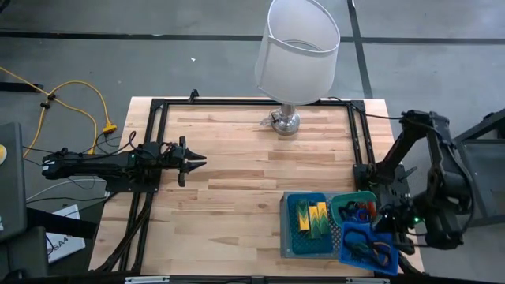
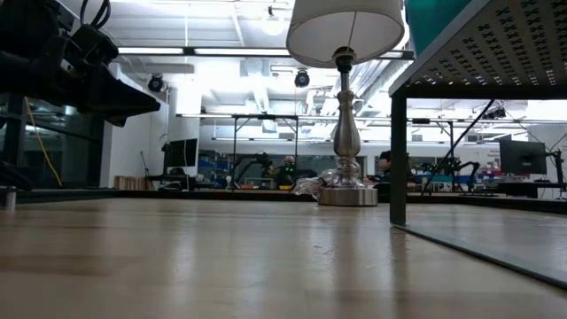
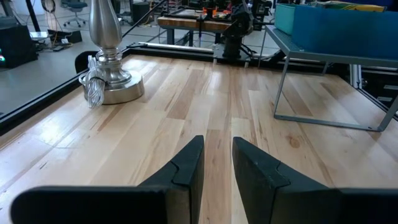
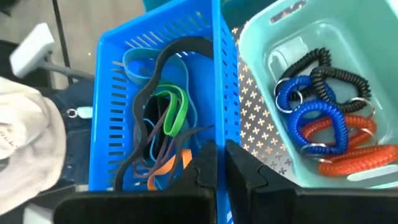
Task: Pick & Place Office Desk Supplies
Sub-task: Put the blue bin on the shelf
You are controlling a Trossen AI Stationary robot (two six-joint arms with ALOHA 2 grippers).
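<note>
At the table's near right, a blue slotted basket (image 4: 118, 93) holds loose bands in black, green, blue and orange (image 4: 165, 124). Next to it, a teal bin (image 4: 273, 56) holds coiled loops in blue, black and red (image 4: 323, 124). The bin stands on a grey perforated stand (image 1: 288, 241), beside a blue tray (image 1: 306, 201) with yellow-and-green blocks (image 1: 312, 217). My right gripper (image 4: 221, 158) is shut on the basket's wall, holding the basket up by it. My left gripper (image 1: 201, 160) waits at the table's left, pointing level toward the right, its fingers (image 3: 189, 162) a narrow gap apart and empty.
A lamp with a white shade (image 1: 296, 47) stands on its chrome base (image 1: 286, 122) at the far middle of the table. A black frame (image 1: 158, 110) runs along the table's edges. Bare wood (image 1: 237, 189) lies between the left gripper and the stand.
</note>
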